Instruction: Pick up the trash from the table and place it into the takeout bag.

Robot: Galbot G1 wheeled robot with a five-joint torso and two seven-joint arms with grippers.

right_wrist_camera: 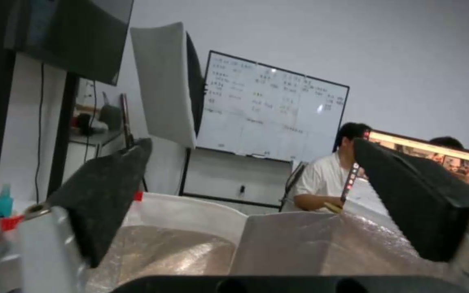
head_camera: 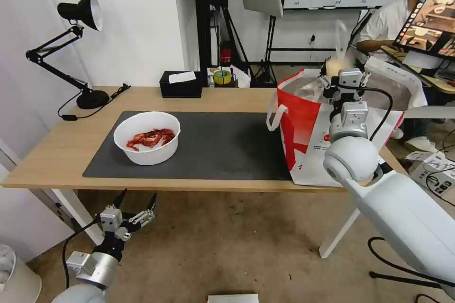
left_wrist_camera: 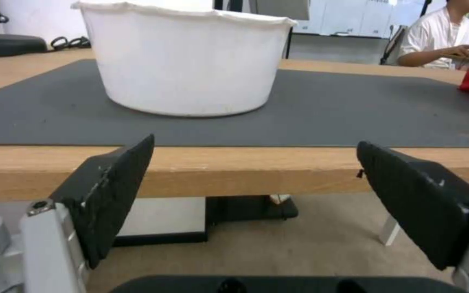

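Left tool: lowest and nearest the head camera, below the counter's front edge, black fingers spread wide with nothing between them, aimed up at the bowl.
Lamp: black, on the counter's far left corner.
Counter: light wood on white legs, carrying a dark grey mat.
Bowl: white and round, red crayfish shells inside, on the left part of the mat; in the left wrist view its wall rises just past the counter's edge.
Tissue box: black, at the counter's far edge, white tissue showing on top.
Tape roll: yellow, just right of the tissue box.
Takeout bag: white and red, upright on the right end of the counter, mouth open, silver lining showing, a white loop handle hanging on its left side.
Right tool: above the bag's open mouth, fingers spread apart and holding nothing.
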